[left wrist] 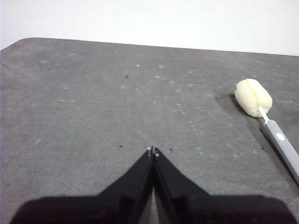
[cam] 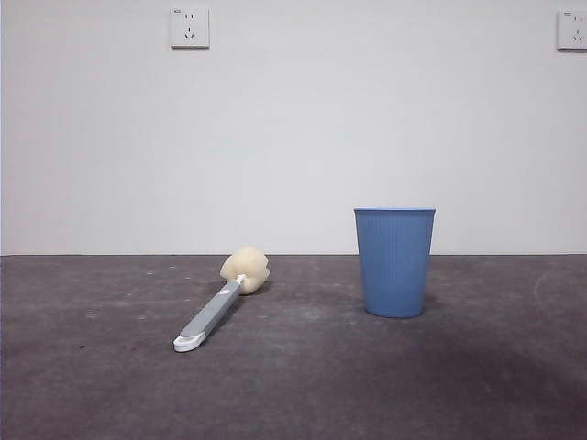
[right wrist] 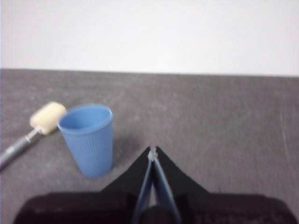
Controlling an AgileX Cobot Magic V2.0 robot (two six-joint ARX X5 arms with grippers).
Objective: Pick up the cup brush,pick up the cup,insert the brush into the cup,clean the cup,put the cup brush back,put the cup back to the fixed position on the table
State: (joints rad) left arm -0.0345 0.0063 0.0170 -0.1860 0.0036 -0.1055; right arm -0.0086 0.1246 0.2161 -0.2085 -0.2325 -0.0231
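The cup brush point(cam: 220, 302) lies flat on the table point(cam: 293, 385), left of centre, its cream sponge head toward the wall and its white tip toward the camera. The blue ribbed cup point(cam: 394, 262) stands upright to its right, empty. In the left wrist view my left gripper point(left wrist: 153, 151) is shut with nothing in it, hovering over bare table some way from the cup brush point(left wrist: 261, 112). My right gripper point(right wrist: 153, 150) is shut and empty too, apart from the cup point(right wrist: 88, 138), with the cup brush point(right wrist: 39, 122) beyond it. Neither arm shows in the front view.
A white wall rises behind the table's far edge, with a socket point(cam: 189, 27) high on the left and another point(cam: 571, 29) at the top right corner. The table's rounded corner point(left wrist: 18, 44) shows in the left wrist view.
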